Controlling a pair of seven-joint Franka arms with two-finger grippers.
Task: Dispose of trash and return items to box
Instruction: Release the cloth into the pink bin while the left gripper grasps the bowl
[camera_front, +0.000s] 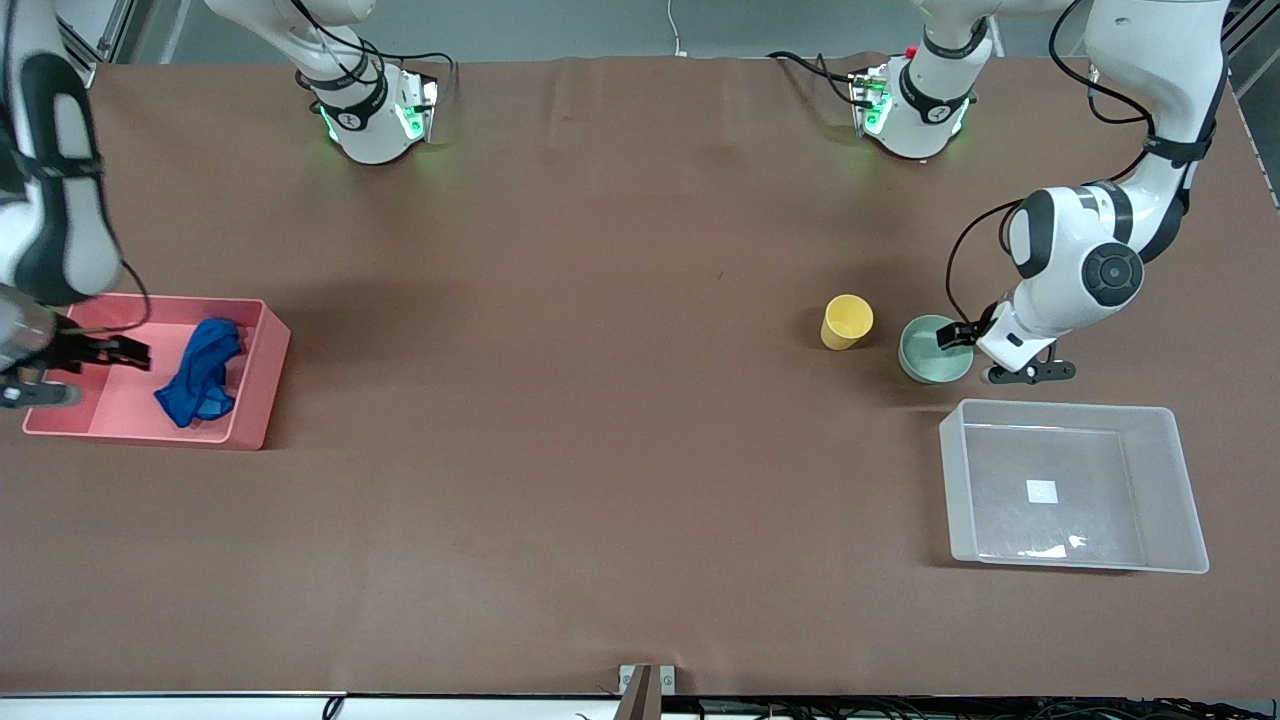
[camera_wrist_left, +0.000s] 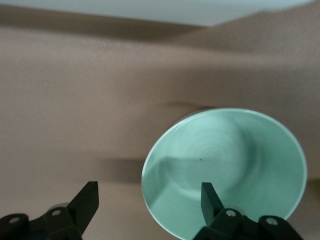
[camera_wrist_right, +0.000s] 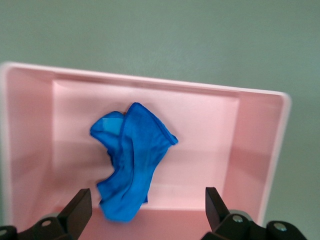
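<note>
The blue cloth (camera_front: 200, 375) lies crumpled in the pink bin (camera_front: 262, 385) at the right arm's end of the table. My right gripper (camera_front: 128, 352) is open and empty over the bin, beside the cloth. In the right wrist view the cloth (camera_wrist_right: 132, 160) lies in the bin (camera_wrist_right: 250, 140) ahead of the gripper (camera_wrist_right: 147, 200). My left gripper (camera_front: 955, 338) is open at the mint-green bowl (camera_front: 925, 352). In the left wrist view the gripper (camera_wrist_left: 150, 192) straddles the rim of the bowl (camera_wrist_left: 225, 160), one finger over its inside and one outside. The yellow cup (camera_front: 847, 321) stands upright beside the bowl.
The clear plastic box (camera_front: 1190, 500) with a white square mark on its bottom stands empty, nearer to the front camera than the bowl, at the left arm's end. The two arm bases stand along the table's back edge.
</note>
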